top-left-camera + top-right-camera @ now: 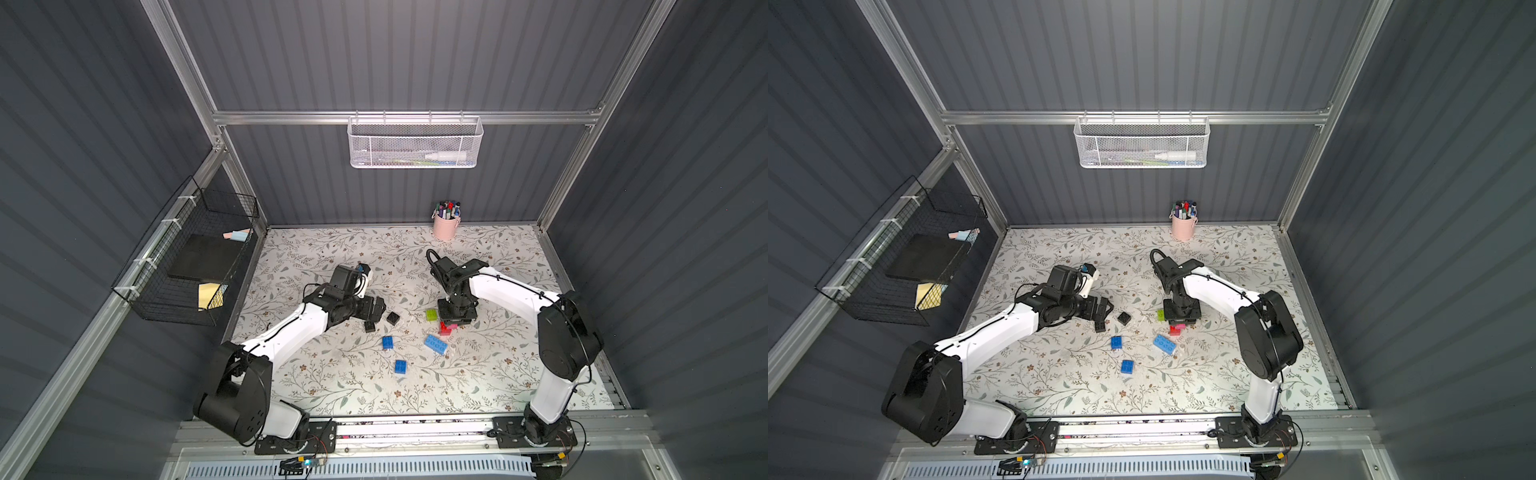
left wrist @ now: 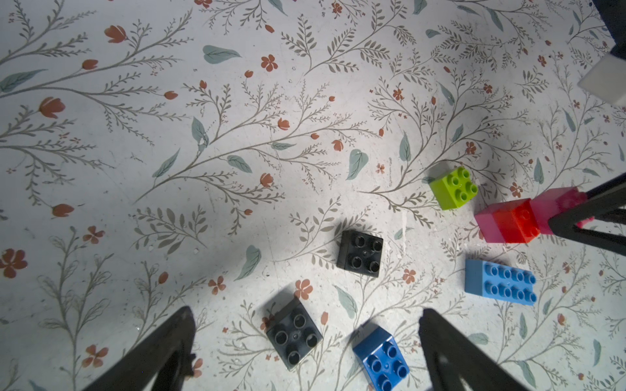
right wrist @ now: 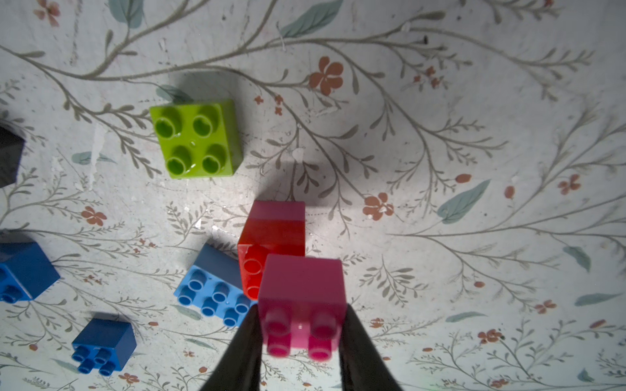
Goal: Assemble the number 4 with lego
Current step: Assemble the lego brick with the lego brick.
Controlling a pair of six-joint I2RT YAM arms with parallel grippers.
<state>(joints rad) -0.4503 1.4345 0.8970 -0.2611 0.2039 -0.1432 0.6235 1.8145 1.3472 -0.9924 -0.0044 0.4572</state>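
Beside lime brick (image 3: 196, 138): right gripper (image 3: 301, 315) pinching pink brick (image 3: 301, 287), just above red brick (image 3: 271, 237).
Left gripper (image 2: 306, 313): spread wide, black brick (image 2: 293, 333) below.

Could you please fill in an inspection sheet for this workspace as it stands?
Surface: floral table mat, lightly scuffed.
Job's things: pink brick held above a red brick; lime green brick, light blue long brick, dark blue bricks, black bricks loose; no 4 yet.
Clutter: pink cup of marker pens at the back edge.
Tools: left tool open above a black brick; right tool shut on the pink brick.
Cables: black cable looped at the right wrist.
Surroundings: white mesh basket on back rail, black wire basket on side wall.
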